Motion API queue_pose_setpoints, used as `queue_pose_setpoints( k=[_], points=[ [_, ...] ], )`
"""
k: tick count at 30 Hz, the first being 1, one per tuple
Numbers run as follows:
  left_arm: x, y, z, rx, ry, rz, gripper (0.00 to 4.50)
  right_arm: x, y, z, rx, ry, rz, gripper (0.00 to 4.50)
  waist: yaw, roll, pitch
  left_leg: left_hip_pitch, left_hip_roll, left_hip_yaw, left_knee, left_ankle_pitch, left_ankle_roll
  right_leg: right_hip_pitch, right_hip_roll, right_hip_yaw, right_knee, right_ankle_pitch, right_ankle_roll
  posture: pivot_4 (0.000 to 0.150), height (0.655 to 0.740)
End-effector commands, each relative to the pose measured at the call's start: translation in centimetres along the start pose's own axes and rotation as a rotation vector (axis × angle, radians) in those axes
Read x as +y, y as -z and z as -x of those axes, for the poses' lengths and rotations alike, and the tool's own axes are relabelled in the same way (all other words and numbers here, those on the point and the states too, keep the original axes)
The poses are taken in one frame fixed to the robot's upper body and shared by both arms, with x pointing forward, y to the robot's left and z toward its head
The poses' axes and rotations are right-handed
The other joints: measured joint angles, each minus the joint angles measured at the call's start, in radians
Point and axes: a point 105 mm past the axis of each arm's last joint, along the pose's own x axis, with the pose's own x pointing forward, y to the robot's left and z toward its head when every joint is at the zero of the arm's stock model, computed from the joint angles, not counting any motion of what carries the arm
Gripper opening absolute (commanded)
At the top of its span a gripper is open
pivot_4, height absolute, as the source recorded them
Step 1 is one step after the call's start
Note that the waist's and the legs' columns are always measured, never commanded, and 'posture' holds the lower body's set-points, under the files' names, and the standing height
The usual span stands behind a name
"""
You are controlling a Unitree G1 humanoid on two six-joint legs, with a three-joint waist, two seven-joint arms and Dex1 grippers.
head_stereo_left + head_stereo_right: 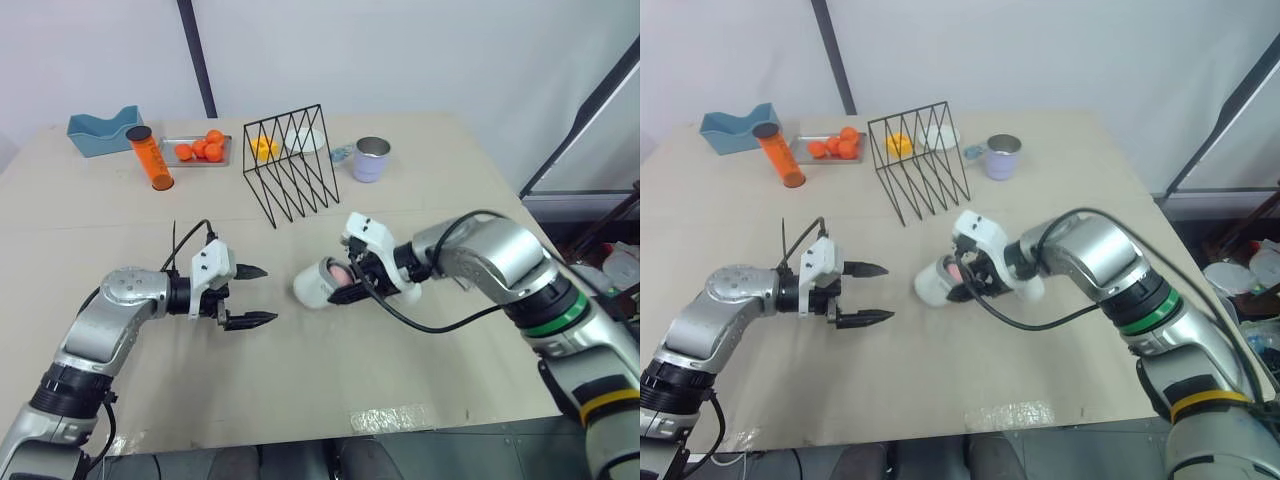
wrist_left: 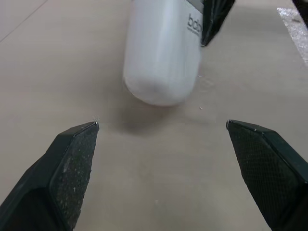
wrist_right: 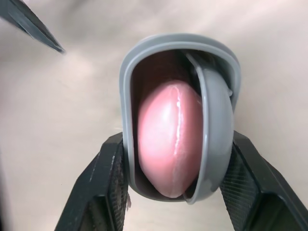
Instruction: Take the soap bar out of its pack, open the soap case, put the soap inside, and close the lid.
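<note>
The soap case [image 1: 312,284] is white with a grey rim [image 3: 126,96] and is held tilted just above the middle of the table. A pink soap bar [image 3: 166,144] sits inside it, and a grey lid [image 3: 216,125] stands ajar beside the soap. My right gripper [image 1: 352,281] is shut on the case's open end, one finger on each side of the rim. My left gripper [image 1: 256,296] is open, a short way left of the case's closed end [image 2: 161,53] and pointing at it. Nothing is between its fingers [image 2: 77,149].
A black wire rack [image 1: 290,160] stands behind the case. Along the far edge are a blue container [image 1: 100,130], an orange tube [image 1: 150,158], a metal tray [image 1: 170,142] of oranges, a white dish [image 1: 305,140] and a metal cup [image 1: 372,158]. Tape [image 1: 385,418] marks the front edge.
</note>
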Motion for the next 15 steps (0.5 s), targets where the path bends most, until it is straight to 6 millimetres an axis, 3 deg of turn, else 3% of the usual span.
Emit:
queue_pose_setpoints(
  k=[1,7,15],
  points=[
    [0.1,-1.8,-0.2,-0.04,0.019,0.034,4.48,0.4,-2.0,0.9,0.036,-0.004,0.294,2.06,-0.001,0.0,0.0,-0.001,0.0,0.0,0.0,0.0,0.0,-0.001,0.0,0.0,0.0,0.001,-0.002,0.15,0.74],
    [0.8,-2.3,-1.2,-0.032,-0.036,-0.005,4.48,0.1,-2.6,1.3,0.141,0.004,0.495,2.06,0.001,0.0,0.0,-0.002,0.0,0.0,0.0,0.0,0.0,-0.002,0.0,0.0,0.0,0.002,-0.004,0.15,0.74],
    [-0.3,-3.0,-3.8,-0.026,-0.038,-0.079,4.48,0.3,-2.9,0.5,0.246,-0.014,0.608,2.06,0.001,0.0,0.0,-0.002,0.0,0.0,0.002,0.0,-0.001,-0.002,0.0,0.0,0.001,0.003,-0.005,0.15,0.74]
  ],
)
